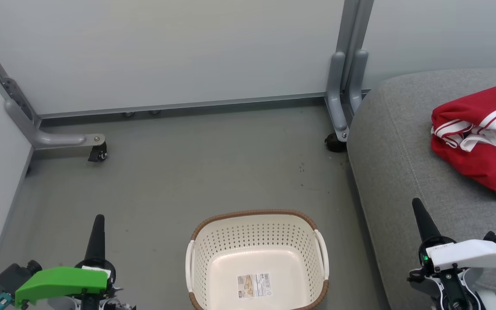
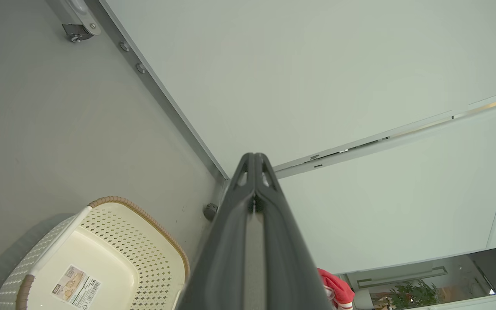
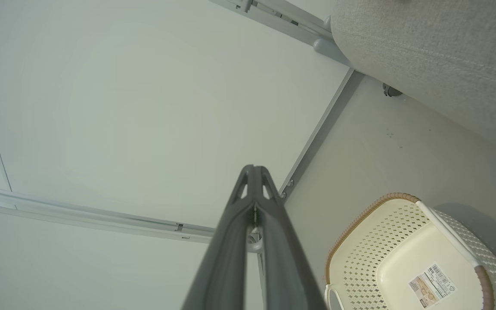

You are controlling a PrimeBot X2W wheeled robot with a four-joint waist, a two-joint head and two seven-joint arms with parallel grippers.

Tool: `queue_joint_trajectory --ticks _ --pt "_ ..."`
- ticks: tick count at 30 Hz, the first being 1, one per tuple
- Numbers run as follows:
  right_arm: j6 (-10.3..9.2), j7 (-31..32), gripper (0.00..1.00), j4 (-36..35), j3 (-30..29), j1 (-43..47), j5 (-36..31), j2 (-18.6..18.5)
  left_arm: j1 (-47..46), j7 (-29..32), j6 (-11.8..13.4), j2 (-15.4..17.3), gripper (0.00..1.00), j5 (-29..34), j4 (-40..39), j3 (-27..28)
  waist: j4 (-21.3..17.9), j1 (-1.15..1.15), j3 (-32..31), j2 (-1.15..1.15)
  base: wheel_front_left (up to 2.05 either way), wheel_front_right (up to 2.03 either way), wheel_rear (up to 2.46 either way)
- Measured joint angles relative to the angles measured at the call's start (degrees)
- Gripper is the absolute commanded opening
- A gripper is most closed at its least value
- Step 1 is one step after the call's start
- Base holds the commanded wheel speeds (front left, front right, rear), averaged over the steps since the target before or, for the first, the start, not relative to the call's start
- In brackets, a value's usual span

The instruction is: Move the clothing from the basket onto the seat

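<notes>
Your left claw (image 1: pixel 98 221) and right claw (image 1: pixel 418 209) sit closed, empty; basket (image 1: pixel 252 213) between them bare, clothing (image 1: pixel 476 142) on seat (image 1: pixel 394 172) past the right: likely done.

Lighting is bright, even and diffuse in all three views. The basket (image 3: pixel 360 254) casts a soft, faint shadow on the grey floor (image 3: pixel 381 163) beside it. Wrist views show wide-angle stretching toward the edges. Head-view focus is sharp throughout.
</notes>
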Motion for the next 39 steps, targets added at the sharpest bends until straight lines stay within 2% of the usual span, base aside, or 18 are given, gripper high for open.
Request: queue_joint_trajectory --ticks 39 --pt "0.0 4.9 0.0 1.8 -2.8 -3.3 17.7 0.3 -3.2 4.9 -1.5 -0.1 0.0 -17.9 1.6 3.5 -0.2 0.0 1.5 0.0 0.0 0.0 0.0"
